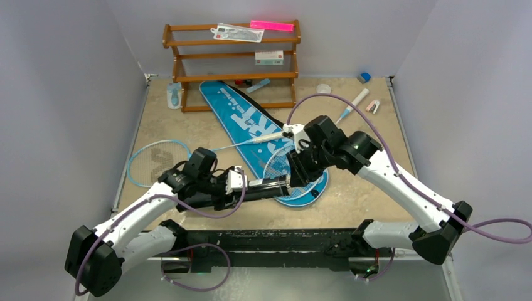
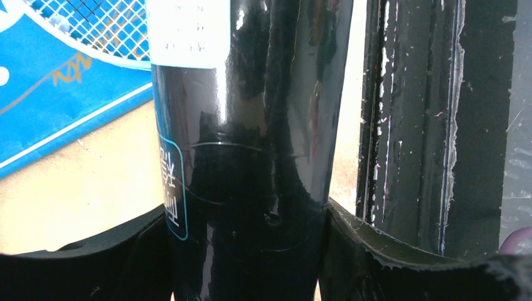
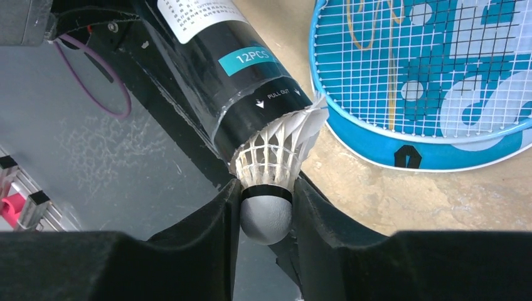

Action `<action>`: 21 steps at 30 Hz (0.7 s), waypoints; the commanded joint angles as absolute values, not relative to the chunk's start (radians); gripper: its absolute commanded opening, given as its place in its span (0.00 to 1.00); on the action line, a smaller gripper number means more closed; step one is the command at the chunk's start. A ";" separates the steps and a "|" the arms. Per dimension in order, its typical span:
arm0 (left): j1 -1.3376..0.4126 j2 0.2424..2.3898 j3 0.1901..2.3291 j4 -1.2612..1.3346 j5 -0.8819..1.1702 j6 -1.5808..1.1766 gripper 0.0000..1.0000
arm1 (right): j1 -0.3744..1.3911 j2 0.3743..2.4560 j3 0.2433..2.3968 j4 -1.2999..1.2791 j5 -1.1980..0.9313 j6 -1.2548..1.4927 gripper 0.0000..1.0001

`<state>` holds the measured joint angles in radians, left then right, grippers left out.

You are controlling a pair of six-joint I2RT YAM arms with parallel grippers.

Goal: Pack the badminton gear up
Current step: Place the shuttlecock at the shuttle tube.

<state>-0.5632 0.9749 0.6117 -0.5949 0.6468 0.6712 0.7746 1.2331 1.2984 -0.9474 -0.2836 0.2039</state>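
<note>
My left gripper [image 1: 246, 187] is shut on the black cylinder tube [image 1: 268, 187] and holds it level above the table's front; the tube fills the left wrist view [image 2: 251, 157]. My right gripper [image 1: 295, 170] is shut on the grey cork of a white feather shuttlecock [image 3: 276, 163], whose feathers are at the tube's open mouth [image 3: 263, 119]. The blue bag lettered SPORT [image 1: 244, 119] lies in the middle with one light-blue racket [image 1: 295, 169] on it, seen also in the right wrist view [image 3: 426, 63]. The other racket [image 1: 154, 162] lies left.
The brown wooden rack [image 1: 232, 63] stands at the back with a pale-blue bottle [image 1: 174, 95] beside it. The white handle of the racket on the bag, a small clip [image 1: 374, 105], a clear lid [image 1: 324, 89] and a blue block [image 1: 364, 77] lie at the back right.
</note>
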 commanded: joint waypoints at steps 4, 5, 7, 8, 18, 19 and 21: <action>-0.537 0.891 0.657 -0.512 0.803 0.656 0.36 | 0.781 1.162 1.287 -0.877 -0.319 0.246 0.30; -0.532 0.884 0.656 -0.511 0.815 0.660 0.36 | 0.781 1.155 1.287 -0.867 -0.325 0.254 0.28; -0.526 0.873 0.655 -0.503 0.833 0.661 0.36 | 0.782 1.143 1.289 -0.849 -0.338 0.269 0.26; -0.524 0.869 0.655 -0.501 0.842 0.662 0.36 | 0.781 1.139 1.289 -0.841 -0.348 0.273 0.26; -0.507 0.826 0.644 -0.472 0.926 0.660 0.36 | 0.779 1.120 1.293 -0.813 -0.400 0.308 0.25; -0.508 0.827 0.644 -0.473 0.926 0.657 0.36 | 0.780 1.119 1.292 -0.810 -0.413 0.312 0.26; -0.507 0.827 0.646 -0.474 0.927 0.659 0.36 | 0.780 1.116 1.292 -0.809 -0.429 0.318 0.28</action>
<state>-0.5098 0.8505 0.6117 -0.5518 0.8082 0.6472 0.7788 1.1305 1.2915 -0.8532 -0.3820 0.2974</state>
